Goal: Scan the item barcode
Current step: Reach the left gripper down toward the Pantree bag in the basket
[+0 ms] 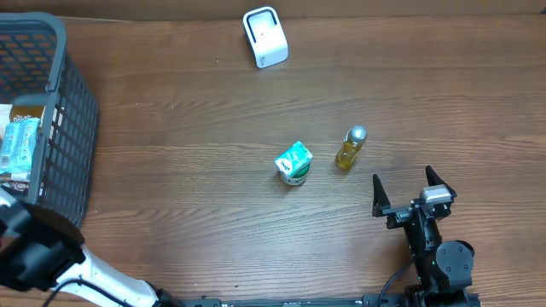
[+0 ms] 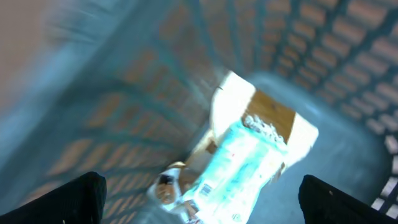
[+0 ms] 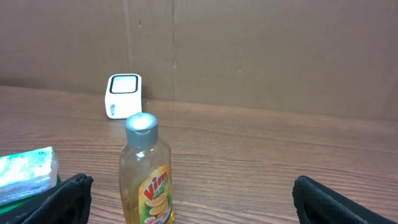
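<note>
A white barcode scanner (image 1: 265,37) stands at the table's far edge, and shows small in the right wrist view as the scanner (image 3: 124,95). A green-and-white carton (image 1: 293,162) and a yellow Vim bottle (image 1: 350,147) stand mid-table. My right gripper (image 1: 403,179) is open, just short of the bottle (image 3: 146,171), which stands left of centre between its fingers. My left gripper (image 2: 202,183) is open above a pale blue packet (image 2: 249,162) lying in the basket (image 1: 72,111). That view is blurred. The packet (image 1: 19,145) touches neither finger.
The dark grey mesh basket takes up the table's left edge, with a cardboard piece (image 2: 273,115) under the packet. The green carton (image 3: 25,174) sits left of the bottle in the right wrist view. A brown wall (image 3: 261,50) stands behind the scanner.
</note>
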Controlling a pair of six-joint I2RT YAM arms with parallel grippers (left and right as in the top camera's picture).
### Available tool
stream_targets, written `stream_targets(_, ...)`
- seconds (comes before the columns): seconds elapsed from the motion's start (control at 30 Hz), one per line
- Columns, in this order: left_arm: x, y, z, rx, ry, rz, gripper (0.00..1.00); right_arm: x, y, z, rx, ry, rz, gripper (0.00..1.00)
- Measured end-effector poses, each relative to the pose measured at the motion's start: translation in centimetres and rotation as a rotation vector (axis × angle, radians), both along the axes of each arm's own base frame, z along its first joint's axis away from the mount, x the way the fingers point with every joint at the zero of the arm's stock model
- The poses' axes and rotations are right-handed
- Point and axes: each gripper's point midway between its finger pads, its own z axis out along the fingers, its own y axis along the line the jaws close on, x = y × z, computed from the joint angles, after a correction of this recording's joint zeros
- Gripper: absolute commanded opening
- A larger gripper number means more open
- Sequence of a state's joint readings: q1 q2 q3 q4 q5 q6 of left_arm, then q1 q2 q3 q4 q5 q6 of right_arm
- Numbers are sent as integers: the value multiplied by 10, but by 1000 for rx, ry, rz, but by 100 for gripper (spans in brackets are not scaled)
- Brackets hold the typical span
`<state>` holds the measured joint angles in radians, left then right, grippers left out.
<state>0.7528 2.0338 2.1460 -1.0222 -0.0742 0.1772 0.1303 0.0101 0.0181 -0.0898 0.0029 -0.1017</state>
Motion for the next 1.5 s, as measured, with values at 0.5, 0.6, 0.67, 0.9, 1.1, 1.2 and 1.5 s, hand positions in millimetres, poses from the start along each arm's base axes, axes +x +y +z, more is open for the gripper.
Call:
stream_targets(0.5, 26, -7, -108, -131, 176, -295, 100, 0, 0, 0, 0, 0, 0, 100)
stream_targets(0.6, 26, -8, -128, -157, 207, -312, 100, 0, 0, 0, 1, -1, 0, 100)
stream_targets(0.67, 24, -9, -142, -180, 232, -322, 100, 0, 0, 0, 0, 0, 0, 100)
stream_targets(0.9, 22, -11, -175, -225, 281, -346, 100, 0, 0, 0, 0, 0, 0, 100)
stream_targets(1.1, 18, -16, -201, -276, 319, -355, 100, 0, 0, 0, 0, 0, 0, 100)
stream_targets(1.2, 14, -20, -210, -302, 335, -357, 82, 0, 0, 0, 0, 0, 0, 100)
stream_targets(1.5, 15, -19, -207, -311, 319, -312, 47, 0, 0, 0, 0, 0, 0, 100)
